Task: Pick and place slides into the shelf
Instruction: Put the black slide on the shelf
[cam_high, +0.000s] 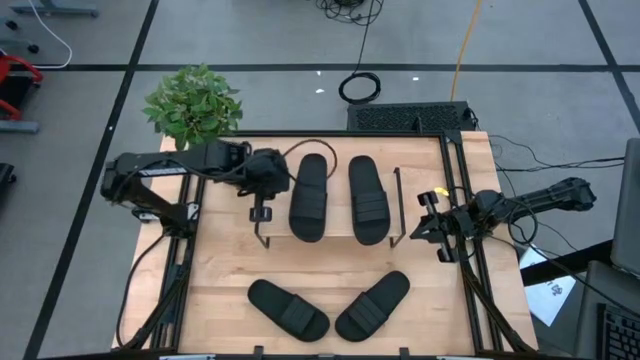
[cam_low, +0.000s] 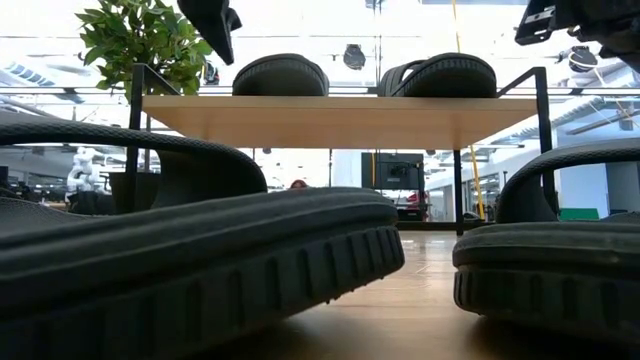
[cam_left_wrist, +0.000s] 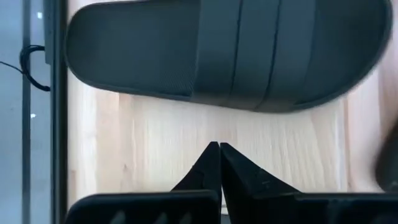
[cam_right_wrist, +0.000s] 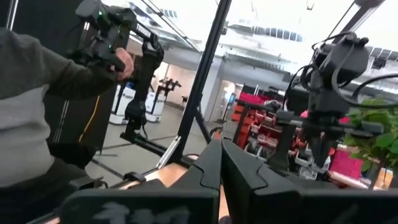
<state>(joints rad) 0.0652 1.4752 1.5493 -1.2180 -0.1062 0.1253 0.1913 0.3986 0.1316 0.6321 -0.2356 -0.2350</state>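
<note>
Two slides sit side by side on the shelf (cam_high: 400, 205) top board, left one (cam_high: 309, 196) and right one (cam_high: 368, 199), both lengthwise; two more lie on the tabletop (cam_high: 225, 262) in front of the shelf, one (cam_high: 288, 307) angled left, one (cam_high: 373, 305) angled right, toes near each other. Left gripper (cam_high: 262, 213) hovers over the shelf's left edge, just beside the left shelf slide, jaws pressed together and holding nothing; in the left wrist view that slide (cam_left_wrist: 224, 53) lies just past the closed tips (cam_left_wrist: 219, 149), apart from them. Right gripper (cam_high: 437, 228) waits at the shelf's right side, jaws closed, empty. A potted plant (cam_high: 192, 103) stands behind the tabletop. A person's hand (cam_right_wrist: 124, 62) shows in the room.
</note>
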